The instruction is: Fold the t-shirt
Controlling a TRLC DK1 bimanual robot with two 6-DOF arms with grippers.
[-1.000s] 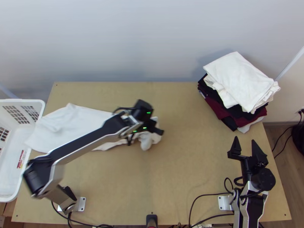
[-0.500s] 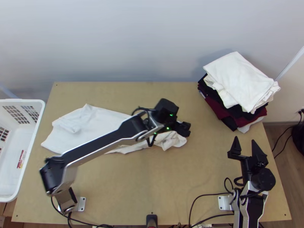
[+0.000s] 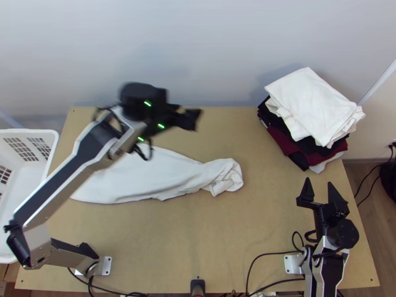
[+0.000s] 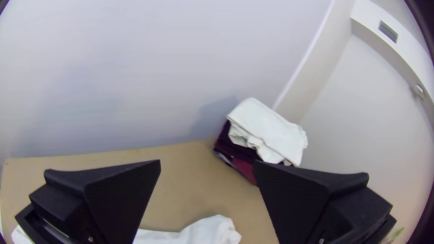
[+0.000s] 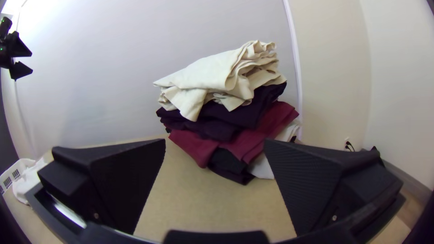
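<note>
- Has released the white t-shirt (image 3: pixel 153 178) from the left gripper (image 4: pixel 206 161), swinging away above it with jaws apart.
- Leaves it lying lengthwise on the table (image 3: pixel 222 237), bunched at one end; probably needs straightening before folding.
- Keeps the right gripper (image 3: pixel 319 182) idle, jaws also apart.

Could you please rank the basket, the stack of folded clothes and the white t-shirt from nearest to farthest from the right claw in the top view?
1. Stack of folded clothes, just beyond the right claw.
2. White t-shirt, well off to the claw's left.
3. Basket, at the far left.
</note>
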